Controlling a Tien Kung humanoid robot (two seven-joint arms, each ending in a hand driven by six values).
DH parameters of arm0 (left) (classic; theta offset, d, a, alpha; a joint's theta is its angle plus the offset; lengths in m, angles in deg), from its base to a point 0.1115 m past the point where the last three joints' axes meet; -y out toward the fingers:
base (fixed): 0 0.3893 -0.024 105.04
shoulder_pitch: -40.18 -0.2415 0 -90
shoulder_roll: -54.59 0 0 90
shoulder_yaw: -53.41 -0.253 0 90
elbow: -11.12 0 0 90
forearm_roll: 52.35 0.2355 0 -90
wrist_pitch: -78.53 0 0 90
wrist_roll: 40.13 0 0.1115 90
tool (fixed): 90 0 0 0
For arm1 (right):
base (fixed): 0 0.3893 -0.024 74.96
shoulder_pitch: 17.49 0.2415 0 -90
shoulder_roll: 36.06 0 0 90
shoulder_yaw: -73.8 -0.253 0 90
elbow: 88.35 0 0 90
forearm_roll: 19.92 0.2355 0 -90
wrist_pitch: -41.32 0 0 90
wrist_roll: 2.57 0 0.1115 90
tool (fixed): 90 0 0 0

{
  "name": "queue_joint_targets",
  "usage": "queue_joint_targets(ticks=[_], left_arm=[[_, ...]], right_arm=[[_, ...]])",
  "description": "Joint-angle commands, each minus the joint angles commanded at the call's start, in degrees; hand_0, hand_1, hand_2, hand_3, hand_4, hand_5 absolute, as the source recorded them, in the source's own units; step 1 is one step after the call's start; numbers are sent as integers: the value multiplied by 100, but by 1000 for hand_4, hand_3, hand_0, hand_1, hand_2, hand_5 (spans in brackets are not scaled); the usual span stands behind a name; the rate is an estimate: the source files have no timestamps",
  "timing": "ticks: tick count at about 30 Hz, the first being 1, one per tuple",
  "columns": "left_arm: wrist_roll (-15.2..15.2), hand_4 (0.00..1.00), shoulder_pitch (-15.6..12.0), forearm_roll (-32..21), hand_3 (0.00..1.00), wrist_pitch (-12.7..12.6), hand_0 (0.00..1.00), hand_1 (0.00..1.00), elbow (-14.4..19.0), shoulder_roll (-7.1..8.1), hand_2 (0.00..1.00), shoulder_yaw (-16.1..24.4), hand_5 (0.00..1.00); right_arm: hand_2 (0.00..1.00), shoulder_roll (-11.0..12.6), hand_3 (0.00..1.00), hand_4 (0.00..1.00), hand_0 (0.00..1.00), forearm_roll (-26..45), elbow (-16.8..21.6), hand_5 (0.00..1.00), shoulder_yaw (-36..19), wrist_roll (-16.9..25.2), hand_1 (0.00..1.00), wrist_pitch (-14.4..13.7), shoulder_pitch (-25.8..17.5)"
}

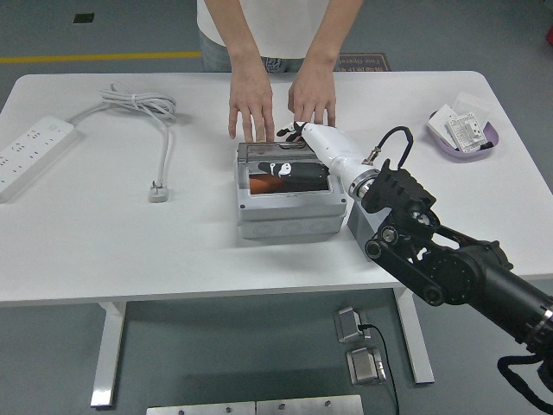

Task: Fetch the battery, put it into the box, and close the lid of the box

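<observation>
R hand lies on the lid of the gray box, fingers stretched flat, gripping nothing. Lid tilted, partly down. Battery, orange, sits inside box, under the fingers. Person's two hands rest flat on the surface just beyond box.

We note the right arm is black, built of chunky jointed segments with round silver fasteners, and a thin black cable loops at its wrist. Its forearm section is white, ending in a robot hand with black, white-marked fingers. The person shows bare forearms and a white top.
</observation>
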Motion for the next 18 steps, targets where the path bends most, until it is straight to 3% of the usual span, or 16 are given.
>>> queue_joint_targets(ticks=[6, 14, 18], left_arm=[[-14, 698, 1, -6, 621, 1, 626, 634, 0, -6, 532, -6, 97], [-8, 699, -33, -25, 621, 0, 626, 633, 0, -29, 531, -26, 95], [-8, 699, -40, -20, 621, 0, 626, 633, 0, -38, 531, -23, 96]], right_arm=[[706, 26, 758, 993, 766, -216, 181, 787, -190, -106, 683, 68, -159], [703, 73, 757, 990, 755, -802, 964, 785, -630, -530, 677, 408, -614], [700, 73, 757, 988, 750, -888, 1152, 785, -667, -615, 670, 471, -736]])
